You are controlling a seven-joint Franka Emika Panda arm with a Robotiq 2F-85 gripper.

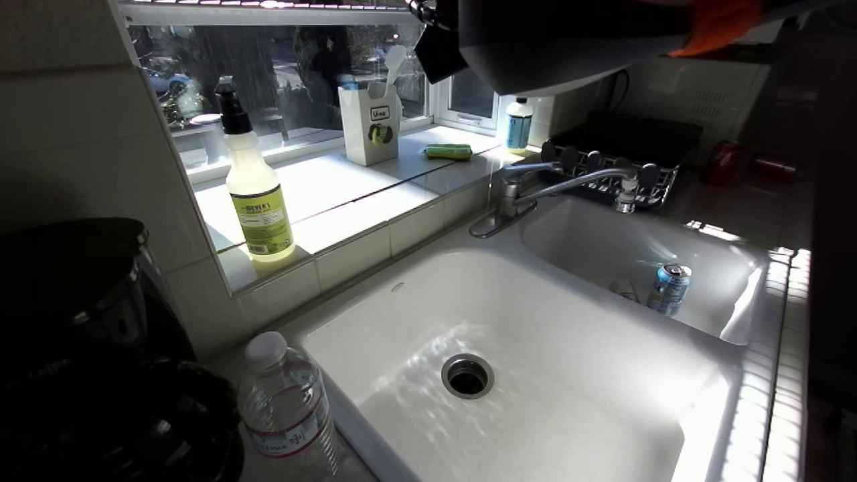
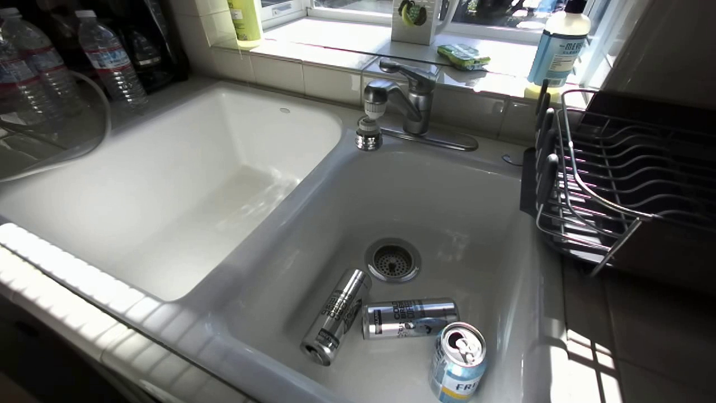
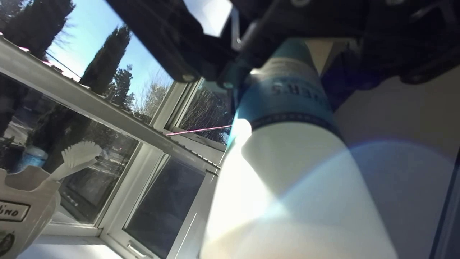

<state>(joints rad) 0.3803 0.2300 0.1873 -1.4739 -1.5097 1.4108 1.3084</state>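
Visibly smooth, rounded bottle (image 3: 298, 172) in end effector (image 3: 296, 73).

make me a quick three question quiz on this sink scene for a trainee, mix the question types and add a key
1. In the wrist view, what is between the fingers?
2. How many cans lie on their sides in the sink?
3. True or false: the yellow-green-labelled spray bottle is lying down.

Key
1. A blue-labelled bottle.
2. Two.
3. False: it stands upright on the windowsill.
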